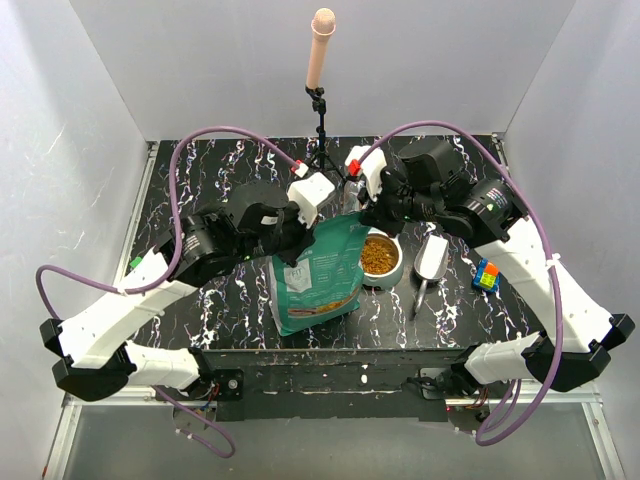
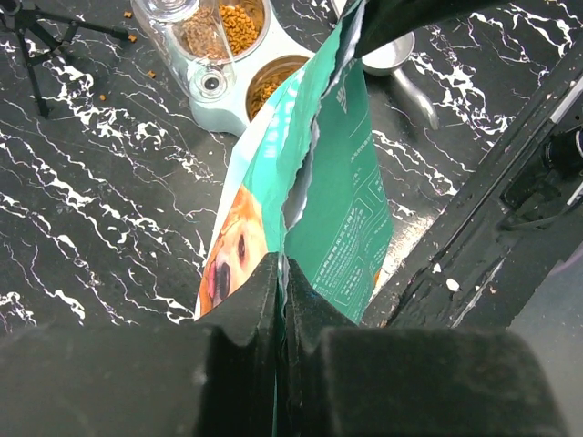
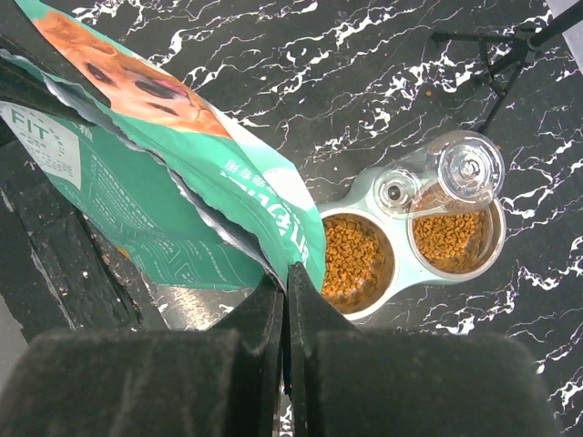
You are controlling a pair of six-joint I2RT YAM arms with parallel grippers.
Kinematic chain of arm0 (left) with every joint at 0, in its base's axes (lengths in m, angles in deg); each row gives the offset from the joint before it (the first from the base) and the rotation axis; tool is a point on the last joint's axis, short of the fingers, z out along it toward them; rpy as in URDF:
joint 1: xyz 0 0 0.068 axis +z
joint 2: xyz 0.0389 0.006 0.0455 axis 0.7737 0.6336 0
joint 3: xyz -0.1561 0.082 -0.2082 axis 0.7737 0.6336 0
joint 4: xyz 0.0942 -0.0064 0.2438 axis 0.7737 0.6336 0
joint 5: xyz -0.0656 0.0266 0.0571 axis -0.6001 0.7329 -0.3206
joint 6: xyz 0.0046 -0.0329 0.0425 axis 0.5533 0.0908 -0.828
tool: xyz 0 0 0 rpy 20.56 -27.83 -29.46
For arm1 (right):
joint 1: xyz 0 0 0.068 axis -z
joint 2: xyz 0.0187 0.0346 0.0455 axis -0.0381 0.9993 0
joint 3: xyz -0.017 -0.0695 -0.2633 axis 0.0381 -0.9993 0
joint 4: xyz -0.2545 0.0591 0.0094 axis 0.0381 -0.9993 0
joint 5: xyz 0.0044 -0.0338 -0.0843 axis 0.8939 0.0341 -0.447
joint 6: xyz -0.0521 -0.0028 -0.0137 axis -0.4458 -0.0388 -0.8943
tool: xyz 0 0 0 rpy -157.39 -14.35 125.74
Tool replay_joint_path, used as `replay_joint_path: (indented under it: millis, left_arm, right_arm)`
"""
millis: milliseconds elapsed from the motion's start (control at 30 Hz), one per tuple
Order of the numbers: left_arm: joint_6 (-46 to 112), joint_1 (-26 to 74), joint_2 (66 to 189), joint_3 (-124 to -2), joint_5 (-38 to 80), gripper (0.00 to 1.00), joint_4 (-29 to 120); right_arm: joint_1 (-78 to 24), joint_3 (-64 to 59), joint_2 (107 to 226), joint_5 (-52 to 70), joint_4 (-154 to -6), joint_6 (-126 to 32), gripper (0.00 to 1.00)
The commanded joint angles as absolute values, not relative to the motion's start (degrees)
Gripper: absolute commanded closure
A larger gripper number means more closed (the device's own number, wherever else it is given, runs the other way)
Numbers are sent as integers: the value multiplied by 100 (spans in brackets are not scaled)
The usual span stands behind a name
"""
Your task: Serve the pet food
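Left hand pinched on one torn lip of teal-green foil stand-up bag, right hand on other; mouth pulled nearly flat beside pale double bowl holding small brown kibble pellets.

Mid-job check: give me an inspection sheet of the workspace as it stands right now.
Surface: black, white-veined marble-look tabletop; stray pellets lie near the tripod.
Job's things: teal-green stand-up bag, torn open at the top, held beside the pale green two-bowl feeder; brown kibble in both bowls.
Clutter: metal scoop and colourful toy block to the right of the feeder; black tripod with a pinkish rod at the back.
Grippers: left gripper and right gripper, fingers shut on the bag's top edge.
Cables: purple cables loop above both arms.
Surroundings: white enclosure walls; nothing else seen.
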State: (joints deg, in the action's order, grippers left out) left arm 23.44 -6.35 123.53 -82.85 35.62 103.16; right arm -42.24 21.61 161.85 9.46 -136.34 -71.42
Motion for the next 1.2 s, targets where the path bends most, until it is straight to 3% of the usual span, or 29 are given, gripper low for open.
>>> replay_joint_path:
  millis: [0, 100, 133, 167, 300, 533, 600, 700, 867, 1167]
  left_arm:
    - [2429, -635, 11729, -8164, 4223, 100, 10469]
    - [2561, -635, 11605, -8189, 4364, 99, 10846]
    - [2649, -644, 11588, -8199, 4390, 88, 10987]
    - [2702, -635, 11509, -8164, 4417, 84, 11032]
    - [2825, -635, 11262, -8040, 4601, 100, 11049]
    - [2852, -635, 11289, -8286, 4479, 100, 11120]
    - [2878, -635, 11262, -8322, 4452, 66, 11103]
    - [2887, -635, 11227, -8331, 4487, 73, 11137]
    - [2869, -635, 11201, -8340, 4444, 100, 11173]
    - [2659, -635, 11148, -8427, 4190, 100, 11190]
  right_arm:
    - [-4141, 2385, 16026, 257, -13384, -7135, 99]
    - [-4141, 2376, 16043, 257, -13349, -7135, 99]
    - [-4141, 2384, 16052, 257, -13357, -7143, 99]
    - [-4141, 2393, 16061, 266, -13366, -7152, 99]
    - [-4141, 2393, 16070, 345, -13366, -7161, 99]
    - [-4141, 2429, 16096, 362, -13401, -7161, 99]
    - [-4141, 2446, 16096, 371, -13419, -7161, 99]
    - [-4141, 2446, 16079, 406, -13428, -7143, 99]
    - [-4141, 2446, 16061, 433, -13472, -7126, 99]
    - [-4150, 2543, 16114, 512, -13480, -7152, 99]
